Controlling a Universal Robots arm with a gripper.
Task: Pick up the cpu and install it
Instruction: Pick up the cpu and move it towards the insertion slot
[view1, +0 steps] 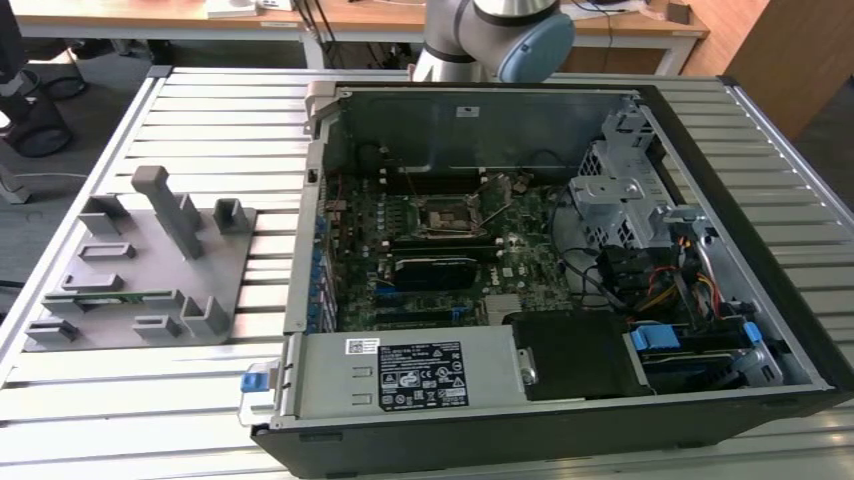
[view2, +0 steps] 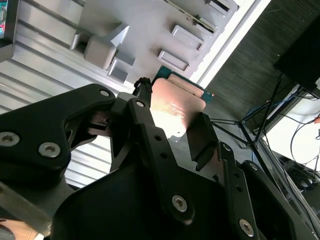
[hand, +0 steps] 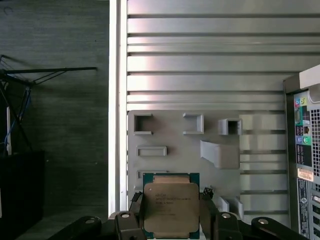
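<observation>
Presently found the gripper (view2: 172, 120) held fairly wide by the cpu (hand: 171, 207), with the fingers (hand: 136, 210) bearing on two opposite edges and nothing else in the grip. Noted the silver metal top facing the camera in the first wrist view and the thin green edge showing around it. Seen tilted and catching light in the second wrist view.

Judged light, stiff and thin. Expect the polished lid to be slippery and the underside to be fragile. Best taken by the edges, as held now, kept flat, with a modest squeeze. Avoid any twist or scrape on seating.

Beyond the cpu, in both wrist views, noted the gray fixture (hand: 165, 130) with raised pockets, lying on the slatted table (hand: 200, 50). Cpu judged raised off the fixture, not touching it.

Farther off, in the exterior view, logged the fixture at frame left and the open case (view1: 694, 400) at centre and right. Socket (view1: 441, 215) sits at upper centre of the board, the arm (view1: 494, 30) at the top edge. Install judged not yet done.
</observation>
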